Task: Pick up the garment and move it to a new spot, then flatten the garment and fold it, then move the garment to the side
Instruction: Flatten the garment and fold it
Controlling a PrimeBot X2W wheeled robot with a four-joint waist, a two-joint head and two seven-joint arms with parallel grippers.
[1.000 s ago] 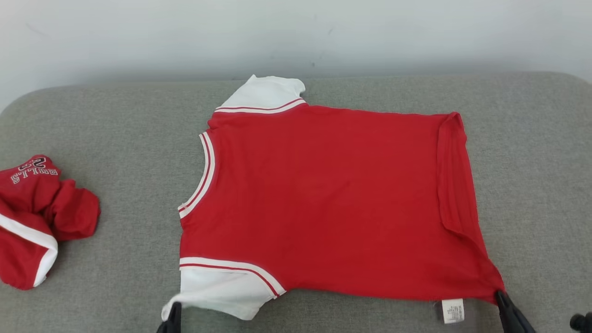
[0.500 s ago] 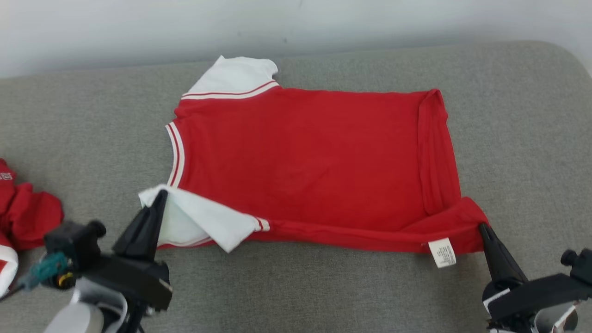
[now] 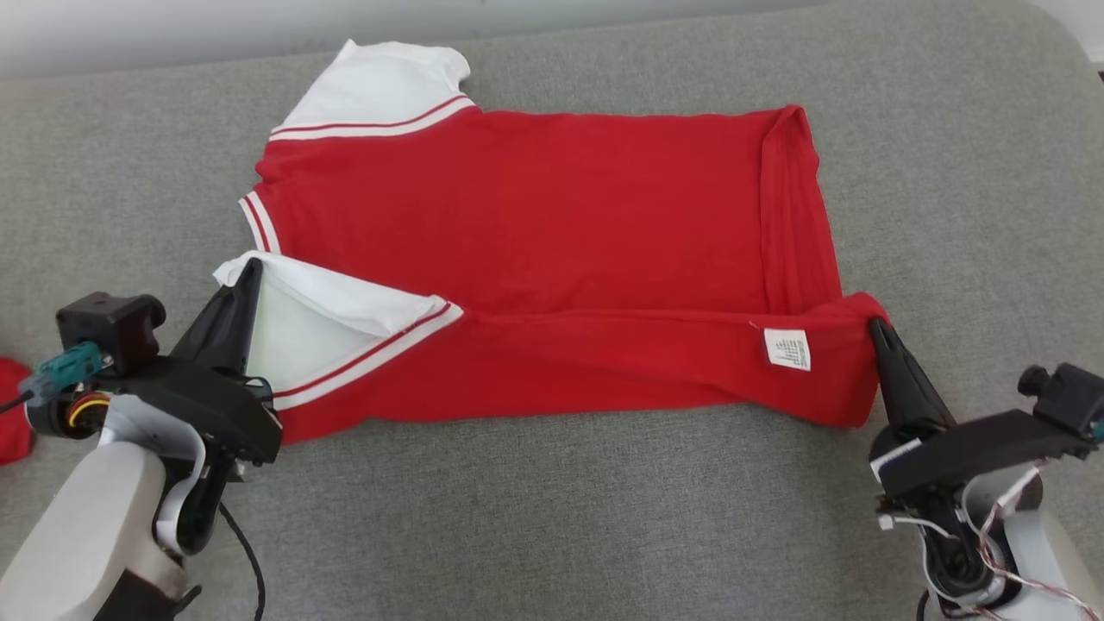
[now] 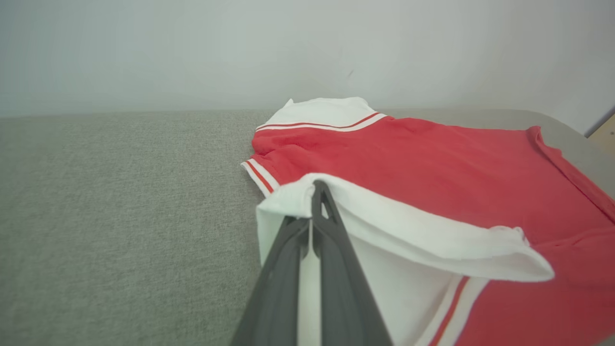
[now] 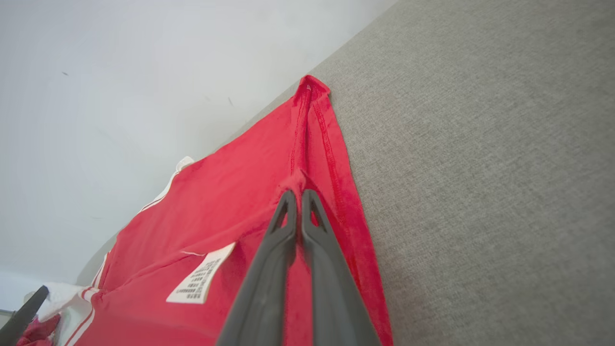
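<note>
The garment [image 3: 535,224] is a red shirt with white sleeves, spread across the grey cushion [image 3: 552,517]. Its near edge is lifted and doubled back over the body, with a white care label [image 3: 787,349] facing up. My left gripper [image 3: 252,266] is shut on the near white sleeve [image 4: 384,230], whose cuff wraps the fingertips [image 4: 318,188]. My right gripper [image 3: 875,324] is shut on the near hem corner [image 5: 300,180] of the garment. The far white sleeve [image 3: 371,82] lies flat.
A second red garment [image 3: 10,405] peeks in at the cushion's left edge. A pale wall [image 4: 307,48] runs behind the cushion. Bare grey cushion lies in front of the shirt and to its right.
Both grippers have carried the garment's near edge up and away, folding it over the body. The head camera has tilted down, so the whole scene has shifted.
</note>
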